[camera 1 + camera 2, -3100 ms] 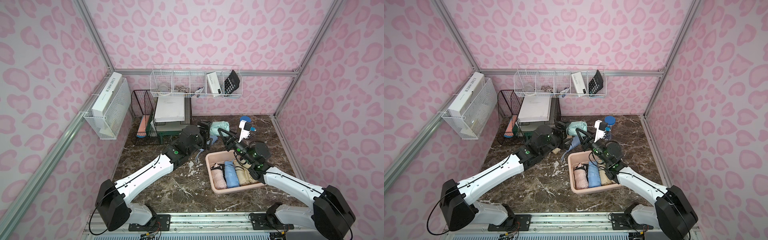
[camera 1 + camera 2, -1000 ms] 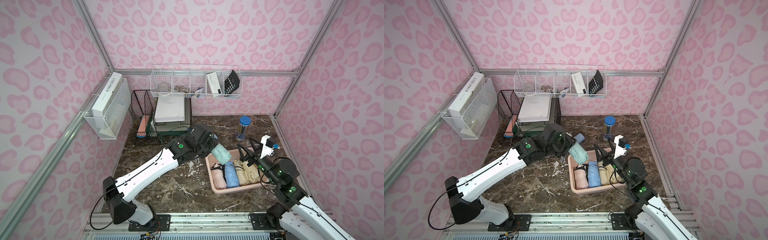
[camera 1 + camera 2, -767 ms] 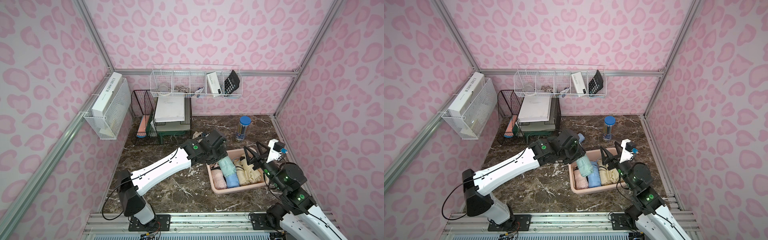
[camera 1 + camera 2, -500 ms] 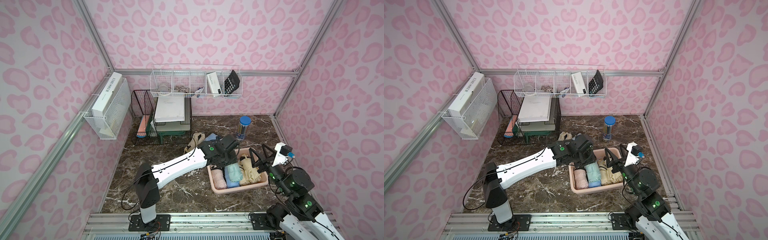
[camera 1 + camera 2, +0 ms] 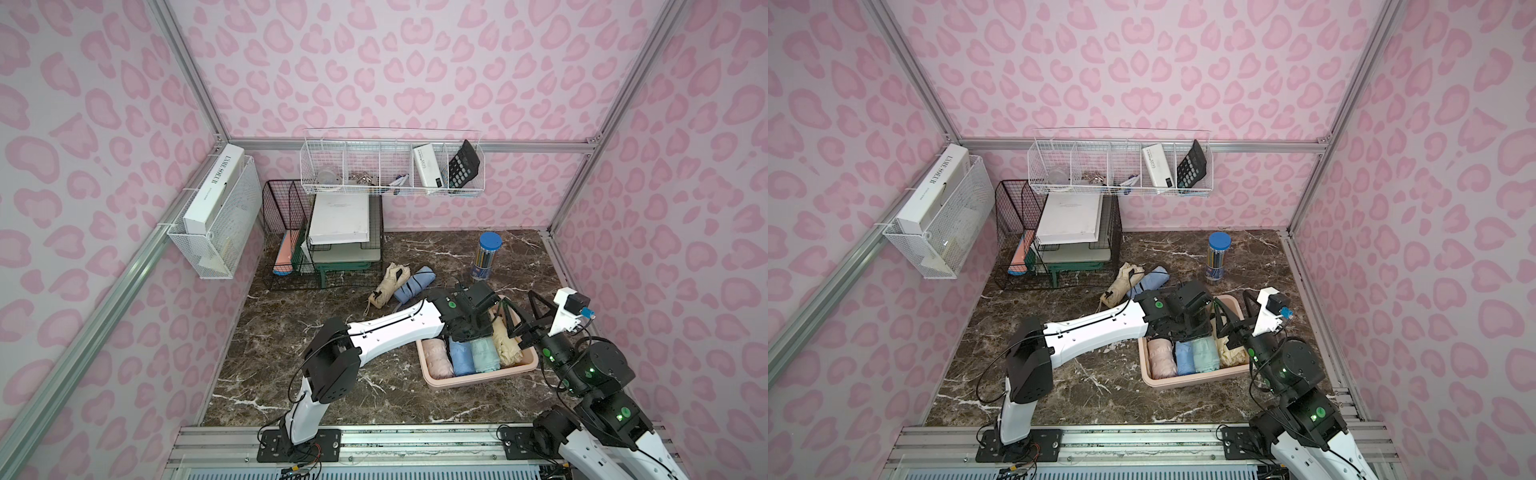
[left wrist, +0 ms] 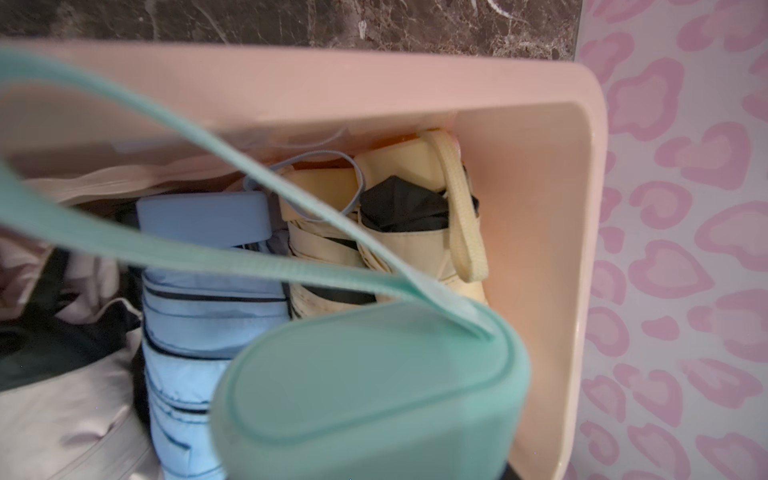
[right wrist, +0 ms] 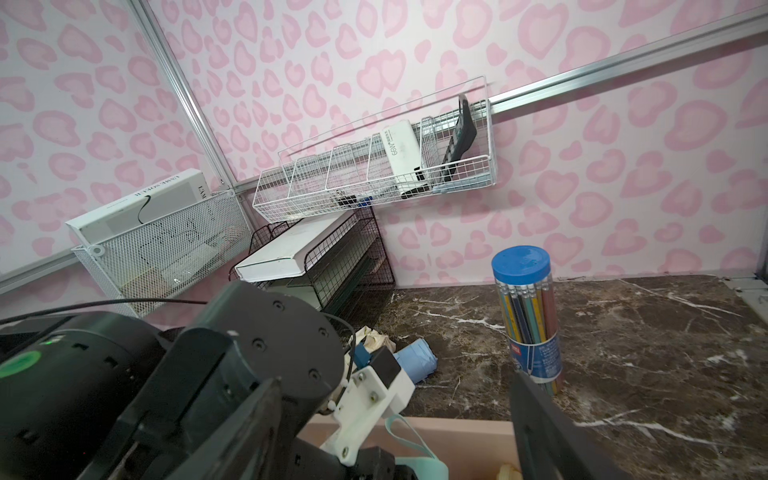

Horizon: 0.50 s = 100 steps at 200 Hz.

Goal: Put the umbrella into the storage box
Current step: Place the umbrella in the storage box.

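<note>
Left jaws grip mint umbrella (image 5: 484,353), set in storage box (image 5: 482,377) between blue umbrella (image 5: 461,359) and beige umbrella (image 5: 505,347). Right jaws hang wide open, empty, over box rim.

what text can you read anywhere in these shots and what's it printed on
"L'AME SOEUR": spine of the long white box in the side wire basket; the finer print below it is too small to read.
"66W": slim white box in the back wire basket; the characters after it are unreadable.
Pencil tub label: too small to read.
Calculator keys: too small to read.
</note>
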Each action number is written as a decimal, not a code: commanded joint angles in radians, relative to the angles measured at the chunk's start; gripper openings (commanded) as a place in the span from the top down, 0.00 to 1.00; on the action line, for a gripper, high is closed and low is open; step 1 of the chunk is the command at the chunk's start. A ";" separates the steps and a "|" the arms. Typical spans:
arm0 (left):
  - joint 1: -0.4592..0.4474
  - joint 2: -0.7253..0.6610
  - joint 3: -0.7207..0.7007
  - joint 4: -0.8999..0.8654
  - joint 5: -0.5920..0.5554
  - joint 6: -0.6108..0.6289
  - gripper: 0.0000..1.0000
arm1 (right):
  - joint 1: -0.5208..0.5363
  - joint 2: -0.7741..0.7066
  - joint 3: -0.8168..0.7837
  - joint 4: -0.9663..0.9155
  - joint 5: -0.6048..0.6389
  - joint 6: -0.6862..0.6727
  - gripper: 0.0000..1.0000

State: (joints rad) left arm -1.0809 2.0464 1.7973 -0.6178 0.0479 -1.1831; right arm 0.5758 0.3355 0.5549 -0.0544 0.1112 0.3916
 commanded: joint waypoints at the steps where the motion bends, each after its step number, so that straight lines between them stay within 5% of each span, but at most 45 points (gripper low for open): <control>1: -0.001 0.023 0.011 0.026 0.023 -0.009 0.73 | 0.000 -0.004 0.008 -0.009 0.004 0.006 0.21; 26: -0.002 0.055 0.013 0.036 0.041 -0.011 0.70 | -0.001 -0.001 0.007 -0.008 0.003 0.009 0.21; 62: -0.001 0.061 0.013 0.042 0.042 -0.016 0.38 | 0.000 0.001 0.007 -0.012 0.001 0.013 0.21; 100: 0.002 -0.003 0.009 0.007 -0.020 -0.007 0.20 | 0.000 0.009 0.003 -0.010 -0.002 0.013 0.21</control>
State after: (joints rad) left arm -1.0847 2.0922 1.8019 -0.6010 0.0689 -1.1919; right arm 0.5758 0.3374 0.5549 -0.0711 0.1108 0.3969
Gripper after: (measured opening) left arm 0.771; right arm 0.786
